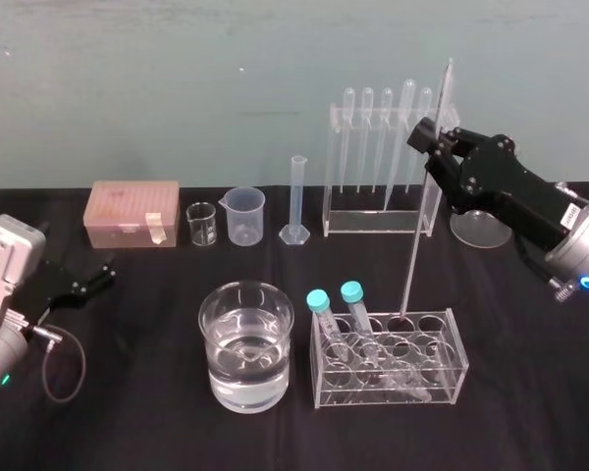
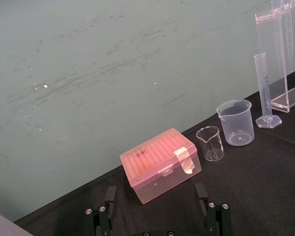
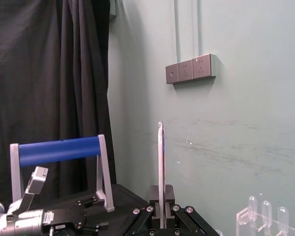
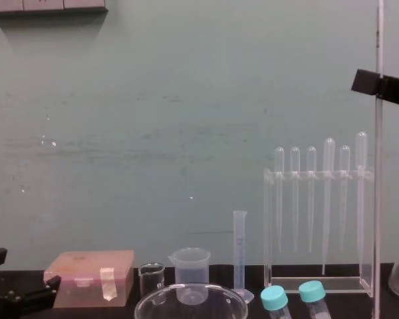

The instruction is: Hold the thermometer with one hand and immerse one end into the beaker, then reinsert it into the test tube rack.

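My right end effector (image 1: 430, 147) grips the thermometer (image 1: 417, 245) high up, its lower end standing in the near test tube rack (image 1: 442, 378); this light, stiff glass rod looks slippery and fragile, so a gentle upper pinch suits, while my left end effector (image 1: 90, 280) lies open, far left.

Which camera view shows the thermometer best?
The head view: the whole thermometer is there, from its top to its lower end at the low front rack, with the right gripper shut on it. Chest view: a long stretch. Right wrist view: its upper end.
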### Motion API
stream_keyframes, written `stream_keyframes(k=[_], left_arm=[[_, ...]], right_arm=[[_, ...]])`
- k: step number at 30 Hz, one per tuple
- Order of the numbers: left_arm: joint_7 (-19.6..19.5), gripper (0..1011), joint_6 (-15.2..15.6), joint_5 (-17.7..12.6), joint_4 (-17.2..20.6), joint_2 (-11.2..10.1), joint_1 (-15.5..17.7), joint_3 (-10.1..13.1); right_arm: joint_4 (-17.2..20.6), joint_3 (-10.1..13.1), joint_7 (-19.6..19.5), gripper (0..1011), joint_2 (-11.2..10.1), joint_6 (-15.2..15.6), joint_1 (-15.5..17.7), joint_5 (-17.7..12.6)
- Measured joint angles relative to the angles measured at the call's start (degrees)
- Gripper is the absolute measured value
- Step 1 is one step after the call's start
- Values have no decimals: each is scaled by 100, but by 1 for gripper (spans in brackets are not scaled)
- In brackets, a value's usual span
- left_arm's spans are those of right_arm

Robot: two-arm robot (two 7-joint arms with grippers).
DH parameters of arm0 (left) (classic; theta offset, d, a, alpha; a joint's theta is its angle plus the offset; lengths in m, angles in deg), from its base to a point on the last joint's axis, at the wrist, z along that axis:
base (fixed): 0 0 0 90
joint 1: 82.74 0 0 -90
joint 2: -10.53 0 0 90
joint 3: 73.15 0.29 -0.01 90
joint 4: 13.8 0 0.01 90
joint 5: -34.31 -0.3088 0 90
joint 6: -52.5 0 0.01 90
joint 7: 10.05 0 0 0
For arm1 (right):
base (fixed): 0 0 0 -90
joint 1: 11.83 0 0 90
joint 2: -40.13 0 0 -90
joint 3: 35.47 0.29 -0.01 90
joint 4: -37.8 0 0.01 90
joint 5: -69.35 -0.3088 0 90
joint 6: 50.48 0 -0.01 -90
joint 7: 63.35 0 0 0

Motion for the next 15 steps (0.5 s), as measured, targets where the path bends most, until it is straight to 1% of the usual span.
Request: stream_keyframes(k=[6,15], left_arm=[[0,1008,0,0,0,0,0,0],[0,1008,0,0,0,0,0,0]], right_arm=[[-171,-69,149,52,119,3,-74,94],[-382,-147,188,52,223,48,-119,250]])
